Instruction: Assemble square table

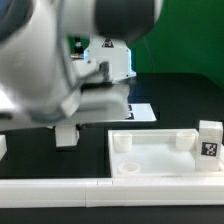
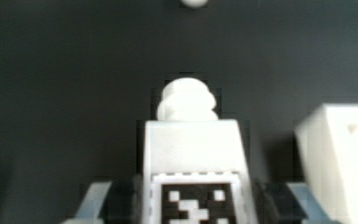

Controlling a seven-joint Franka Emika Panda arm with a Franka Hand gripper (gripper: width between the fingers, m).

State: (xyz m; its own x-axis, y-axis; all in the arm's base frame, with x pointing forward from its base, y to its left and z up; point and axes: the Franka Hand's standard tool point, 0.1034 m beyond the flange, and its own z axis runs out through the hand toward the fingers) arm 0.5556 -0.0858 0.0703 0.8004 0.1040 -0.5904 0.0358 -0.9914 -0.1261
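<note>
**A:** Gripper (image 2: 194,207): jaws drawn in on the held leg (image 2: 192,150), one finger (image 2: 98,203) against each flank. The leg's tag faces the wrist camera and its rounded end points away.

**B:** Is the leg lifted or standing?

**A:** Cannot tell. In the exterior view it shows as a short white stub under the arm, low over the black table (image 1: 180,100).

**B:** Next thing out?

**A:** The wrist view shows a white block (image 2: 345,160) beside the held leg, with a dark gap between them. Which part it is cannot be told.

**B:** The tabletop?

**A:** The tabletop (image 1: 160,158) lies flat on the exterior view's right, rim up, with round sockets showing at three corners. It is clear of the held leg, which sits to its left in that view.

**B:** Other parts?

**A:** A second leg (image 1: 209,142) stands upright at the tabletop's right end, tag toward the camera. Whether it is on the slab or just beside it is unclear. The border rail (image 1: 60,186) runs along the front, close to the tabletop's near edge.

**B:** Obstructions?

**A:** The arm (image 1: 45,60), blurred and large, fills the exterior view's upper left. It covers that side of the table and part of the marker board (image 1: 143,112) behind the tabletop.
</note>
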